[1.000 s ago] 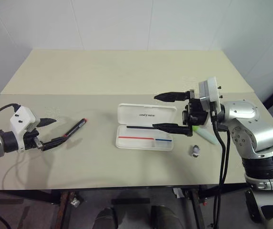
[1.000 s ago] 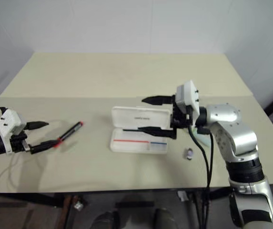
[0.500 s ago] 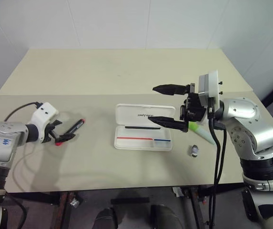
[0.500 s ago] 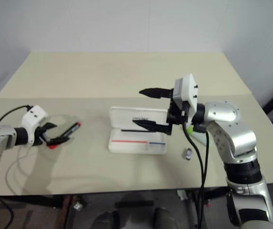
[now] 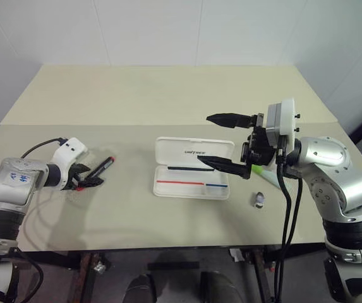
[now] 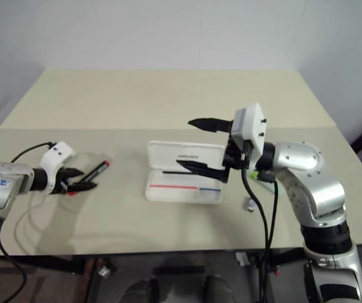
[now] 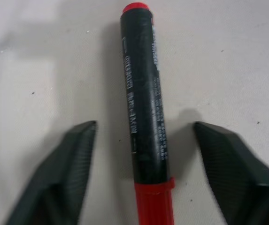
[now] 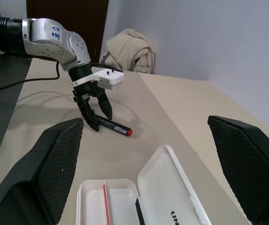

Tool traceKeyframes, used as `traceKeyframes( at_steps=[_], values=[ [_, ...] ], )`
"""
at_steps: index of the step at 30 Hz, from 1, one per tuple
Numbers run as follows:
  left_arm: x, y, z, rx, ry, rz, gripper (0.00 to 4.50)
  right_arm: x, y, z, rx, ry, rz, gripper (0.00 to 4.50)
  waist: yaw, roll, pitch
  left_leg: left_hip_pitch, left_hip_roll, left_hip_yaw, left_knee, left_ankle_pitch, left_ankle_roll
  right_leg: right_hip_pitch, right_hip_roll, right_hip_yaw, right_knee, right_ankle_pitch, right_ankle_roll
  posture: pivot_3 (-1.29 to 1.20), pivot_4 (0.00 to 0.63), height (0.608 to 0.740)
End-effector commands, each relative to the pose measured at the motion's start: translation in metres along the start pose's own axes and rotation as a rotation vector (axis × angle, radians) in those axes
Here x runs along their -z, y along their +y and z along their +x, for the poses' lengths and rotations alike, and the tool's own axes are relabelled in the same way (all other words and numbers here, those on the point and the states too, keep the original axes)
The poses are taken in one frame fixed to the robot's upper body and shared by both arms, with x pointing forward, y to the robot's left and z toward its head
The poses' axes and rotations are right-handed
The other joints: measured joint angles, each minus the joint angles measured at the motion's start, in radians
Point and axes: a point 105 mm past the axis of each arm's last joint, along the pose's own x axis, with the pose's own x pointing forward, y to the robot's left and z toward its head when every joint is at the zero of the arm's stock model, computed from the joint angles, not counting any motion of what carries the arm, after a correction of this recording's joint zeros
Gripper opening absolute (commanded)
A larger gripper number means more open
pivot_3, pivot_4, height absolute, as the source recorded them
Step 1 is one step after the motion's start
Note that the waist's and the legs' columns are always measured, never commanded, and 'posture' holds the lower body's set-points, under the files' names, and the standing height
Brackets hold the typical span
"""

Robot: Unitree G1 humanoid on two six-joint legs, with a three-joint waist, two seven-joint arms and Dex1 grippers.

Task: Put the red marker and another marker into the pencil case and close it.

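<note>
The red marker (image 5: pixel 103 168) lies on the table at the left, its black barrel (image 7: pixel 145 108) running between the two fingers of my left gripper (image 5: pixel 90 182). That gripper is open, tilted down over the marker's near end, with a gap to the barrel on each side. The white pencil case (image 5: pixel 187 190) lies open at mid-table, its lid (image 5: pixel 173 150) flat behind the tray. My right gripper (image 5: pixel 205 139) hovers open above the case's right part. A light green marker (image 5: pixel 268 175) lies right of the case, partly hidden behind that gripper.
A small grey stub (image 5: pixel 258 199) lies near the front edge, right of the case. Black cables hang from both wrists. The table's front edge runs close below the case, and a seam crosses the table behind it.
My left gripper has moved in and down toward the red marker, tilted downward, and now straddles its near end with narrower fingers. The right gripper stays above the case.
</note>
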Motion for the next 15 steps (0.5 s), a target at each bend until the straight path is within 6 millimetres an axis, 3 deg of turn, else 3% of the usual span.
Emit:
traceKeyframes(
  at_steps=[1,6,11,15],
  values=[
    [0.002,0.006,0.000,-0.036,0.022,0.013,2.04,-0.015,-0.003,-0.006,0.025,-0.027,-0.059,4.50,0.000,0.000,0.000,0.000,0.000,0.000,0.001,0.000,0.000,0.000,0.000,0.000,0.000,0.000,0.000,0.00,0.150,0.740],
    [-0.001,0.005,-0.001,-0.034,0.019,0.036,0.56,-0.015,-0.005,-0.006,0.025,-0.023,-0.063,4.50,-0.001,0.000,0.000,0.000,0.000,0.000,0.003,0.000,0.000,0.000,0.000,0.000,0.001,0.000,0.000,0.00,0.150,0.740],
    [-0.009,0.002,-0.003,-0.030,-0.001,0.103,0.56,-0.014,-0.008,-0.006,0.026,-0.020,-0.067,4.50,-0.001,0.000,0.000,0.000,0.000,-0.001,0.003,0.000,0.000,0.000,0.000,0.000,0.001,0.000,0.000,0.00,0.150,0.740],
    [-0.038,-0.016,-0.013,0.053,-0.118,0.257,0.56,-0.009,-0.013,-0.007,0.037,-0.010,-0.074,4.50,-0.001,0.000,0.000,-0.001,0.000,-0.001,0.003,0.000,0.001,0.000,0.000,0.000,0.001,0.000,0.000,0.00,0.150,0.740]
  ],
)
